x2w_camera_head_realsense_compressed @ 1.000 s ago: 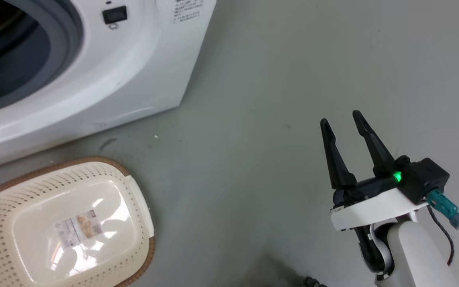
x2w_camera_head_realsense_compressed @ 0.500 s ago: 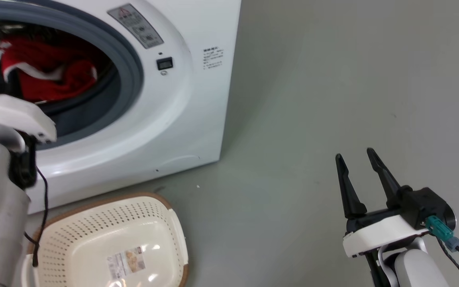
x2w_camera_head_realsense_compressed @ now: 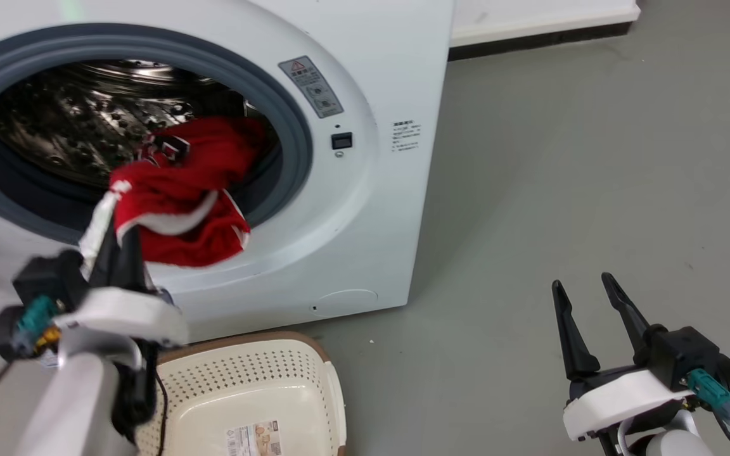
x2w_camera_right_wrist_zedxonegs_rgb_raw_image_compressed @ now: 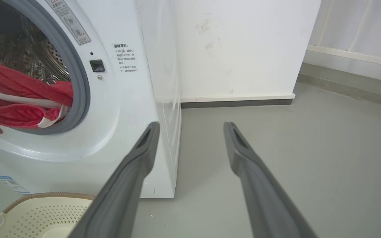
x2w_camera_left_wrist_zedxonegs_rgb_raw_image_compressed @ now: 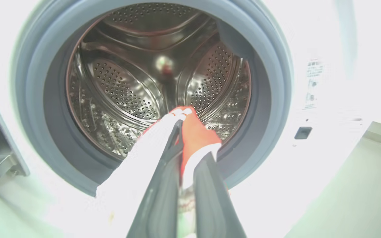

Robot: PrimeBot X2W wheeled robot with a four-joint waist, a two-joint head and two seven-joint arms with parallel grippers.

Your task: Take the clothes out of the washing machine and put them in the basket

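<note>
Grip first: our left gripper (x2w_camera_head_realsense_compressed: 121, 247) is clenched on the clothes (x2w_camera_head_realsense_compressed: 181, 190), a red bundle stretching lengthwise from our fingers back over the porthole lip of the washing machine (x2w_camera_head_realsense_compressed: 365, 209). Our right gripper (x2w_camera_head_realsense_compressed: 582, 281) hangs spread wide, holding nothing, above the floor (x2w_camera_head_realsense_compressed: 561, 158). The basket (x2w_camera_head_realsense_compressed: 257, 380) sits just below the porthole.

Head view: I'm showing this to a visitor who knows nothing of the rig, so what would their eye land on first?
The bright red clothes stand out most, spilling from the round porthole of the washing machine at upper left, pinched in the left hand. Next come the shiny steel drum behind them and the cream basket on the floor just below. The right hand hangs open at lower right, holding nothing.
</note>
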